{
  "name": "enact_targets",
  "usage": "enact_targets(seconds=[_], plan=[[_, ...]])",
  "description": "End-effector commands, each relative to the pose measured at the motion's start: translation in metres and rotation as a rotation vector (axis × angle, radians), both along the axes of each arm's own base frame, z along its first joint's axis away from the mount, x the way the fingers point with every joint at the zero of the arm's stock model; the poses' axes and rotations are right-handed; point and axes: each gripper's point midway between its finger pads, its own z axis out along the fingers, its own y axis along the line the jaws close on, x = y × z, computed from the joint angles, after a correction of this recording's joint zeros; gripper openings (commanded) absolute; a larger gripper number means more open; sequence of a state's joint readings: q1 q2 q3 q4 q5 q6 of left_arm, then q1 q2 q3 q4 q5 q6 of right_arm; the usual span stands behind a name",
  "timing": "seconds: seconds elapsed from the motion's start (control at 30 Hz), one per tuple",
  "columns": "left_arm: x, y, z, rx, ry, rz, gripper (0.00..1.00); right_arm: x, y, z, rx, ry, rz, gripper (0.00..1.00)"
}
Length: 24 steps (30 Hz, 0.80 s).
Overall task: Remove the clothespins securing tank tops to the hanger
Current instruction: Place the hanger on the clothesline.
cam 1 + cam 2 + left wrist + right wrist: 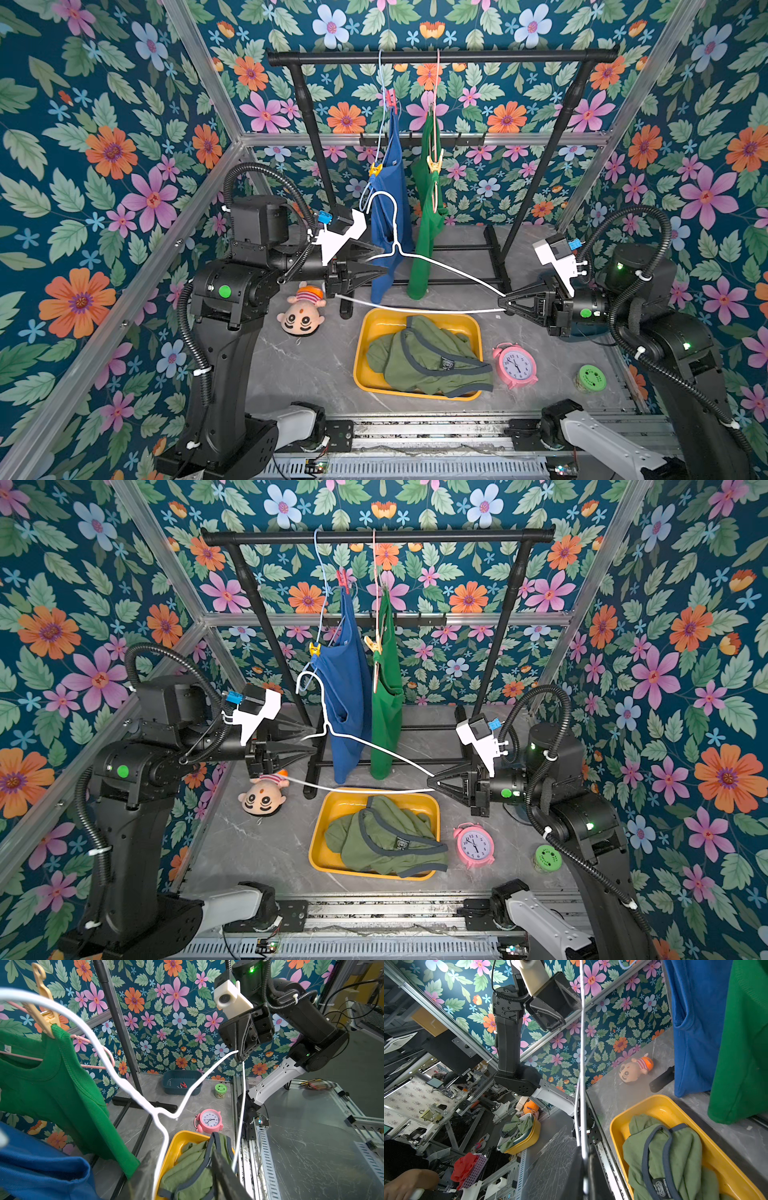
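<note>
R gripper [505, 303] is clamped tight on a corner of the white hanger [449, 270]. L gripper [380, 262] jaws are apart w/ the wire btwn them. I see a grey marble tabletop [316, 365] and floral wallpaper [104, 145] all round. A red clothespin [391, 101] and a yellow clothespin [375, 169] pin the blue tank top [388, 232] up on the black rack [440, 56]. The olive tank top [428, 357] lies in the yellow tray [360, 361].
</note>
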State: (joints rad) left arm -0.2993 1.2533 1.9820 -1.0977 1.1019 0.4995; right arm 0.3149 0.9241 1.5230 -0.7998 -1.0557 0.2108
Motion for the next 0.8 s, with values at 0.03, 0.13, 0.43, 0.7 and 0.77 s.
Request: enact_targets(seconds=[0.03,0.13,0.43,0.7,0.77], plan=[[0.009,0.001,0.0,0.01,-0.042,0.03,0.62,-0.009,-0.004,0.006,-0.015,-0.039,-0.004,0.0],[0.016,0.004,-0.001,0.025,-0.064,0.078,0.67,-0.013,-0.01,0.005,-0.052,-0.05,-0.049,0.0],[0.026,0.016,-0.001,0.075,-0.113,0.192,0.69,-0.031,-0.038,0.011,-0.153,-0.113,-0.213,0.0],[0.024,0.023,0.019,0.056,-0.162,0.253,0.73,-0.019,-0.082,0.002,-0.321,-0.106,-0.494,0.0],[0.025,0.022,0.018,0.055,-0.154,0.248,0.74,-0.02,-0.091,-0.003,-0.343,-0.088,-0.549,0.0]])
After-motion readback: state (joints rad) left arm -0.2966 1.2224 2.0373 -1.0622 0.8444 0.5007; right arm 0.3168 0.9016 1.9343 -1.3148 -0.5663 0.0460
